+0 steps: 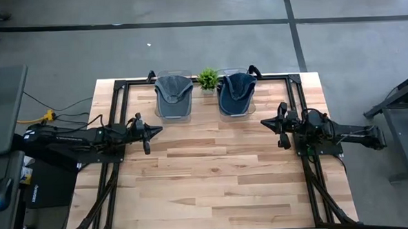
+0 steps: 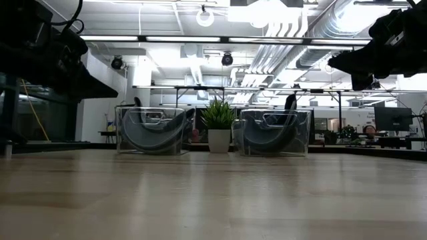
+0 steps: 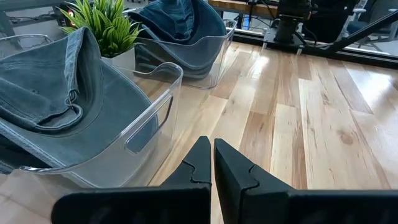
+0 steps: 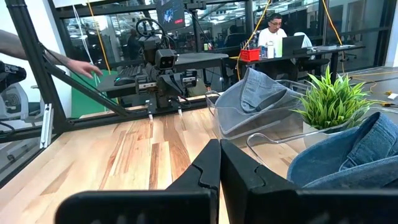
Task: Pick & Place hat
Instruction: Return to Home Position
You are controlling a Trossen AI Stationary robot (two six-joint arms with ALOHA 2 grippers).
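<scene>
Left hand (image 3: 212,153) and right hand (image 4: 219,153): closed, empty.
The gray cap (image 1: 173,92) and blue cap (image 1: 235,89) look light, soft and collapsible; the stiffer brim is probably the best hold.

Blue cap (image 4: 354,155) cropped at edge; gray cap (image 3: 56,81) likewise.

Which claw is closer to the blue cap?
Right. The right gripper hangs off the blue cap's right side; the left gripper is across the table, near the gray cap.

Our left arm (image 1: 74,137) and right arm (image 1: 343,132) are slim, matte black, jointed; our fingers (image 3: 198,165) are angular black wedges.
</scene>
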